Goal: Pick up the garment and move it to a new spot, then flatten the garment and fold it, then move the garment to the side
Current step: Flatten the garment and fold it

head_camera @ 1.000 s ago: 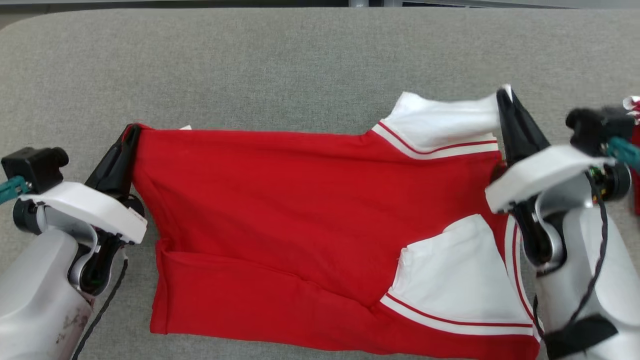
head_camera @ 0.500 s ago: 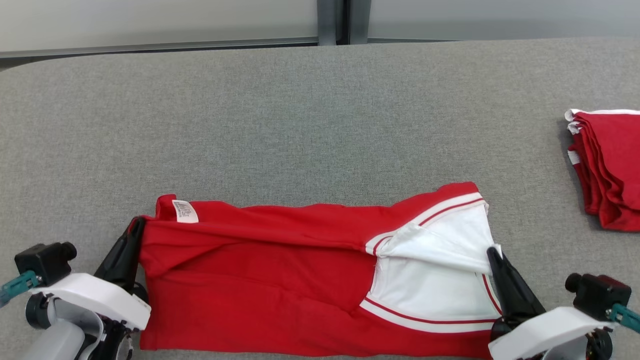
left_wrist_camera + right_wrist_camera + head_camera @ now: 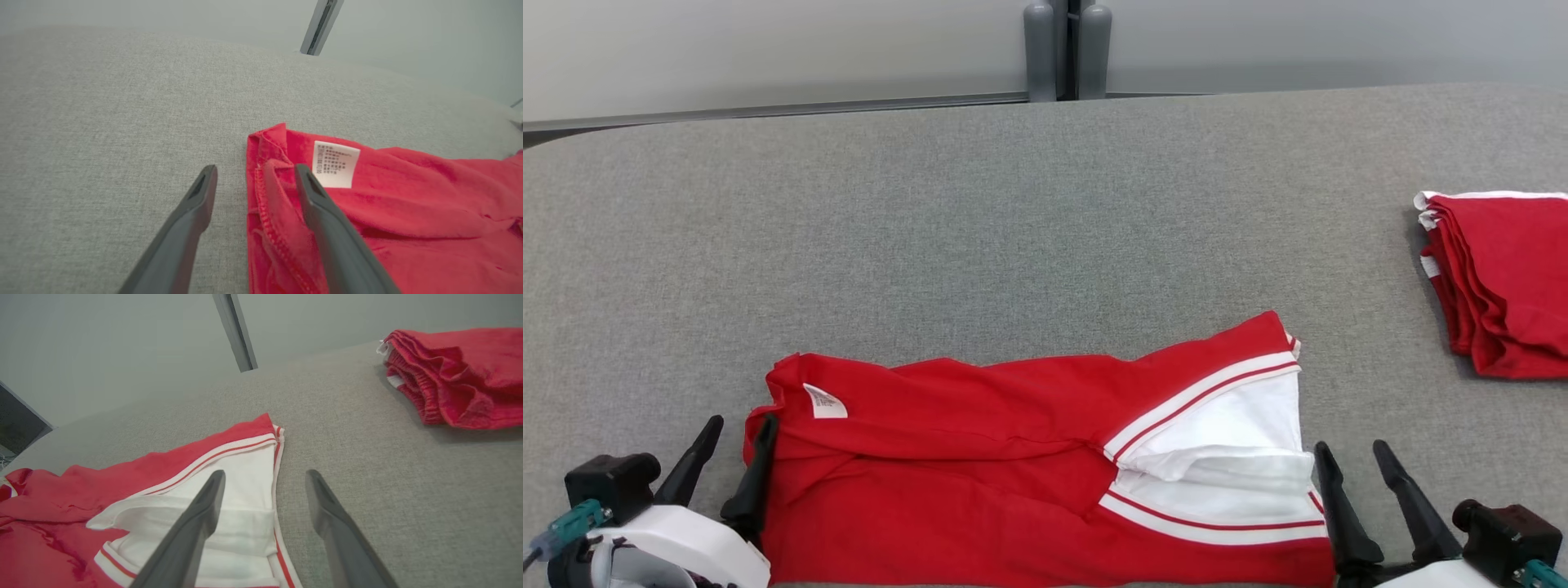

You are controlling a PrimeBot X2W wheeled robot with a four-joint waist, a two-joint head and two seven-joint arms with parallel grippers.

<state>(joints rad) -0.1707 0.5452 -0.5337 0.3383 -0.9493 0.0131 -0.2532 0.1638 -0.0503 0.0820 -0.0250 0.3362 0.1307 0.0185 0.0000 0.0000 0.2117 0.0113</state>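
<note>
A: One garment [image 3: 1013, 465] is what we are counting in front of us: red, with a white panel [image 3: 1225, 433] edged in red and white stripes at our right end. It is lying folded lengthwise on the grey table [image 3: 1013, 229], close to the near edge, between our two arms.

B: We are also counting one white care label [image 3: 825, 401], turned up near the garment's left end.

A: Two grippers are showing. Our left gripper [image 3: 742, 423] is standing with its jaws wide apart, gripping nothing. In the left wrist view the garment's stitched left edge is running up between the fingers [image 3: 327, 228], one finger over red cloth, the other over bare table.

B: Our right gripper [image 3: 1349, 447] is likewise spreading wide and holding nothing: one finger is lying over the white panel, the other over the table, the striped right edge between them. Whether any finger is touching the cloth we are unable to tell.

A: Farther out we are seeing one pile of folded red clothes [image 3: 1503, 278] at the table's right side, well apart from the garment; its layers are too bunched for us to count.

B: Behind the table, two grey posts [image 3: 1062, 49] are standing side by side against a pale wall [image 3: 768, 49].
</note>
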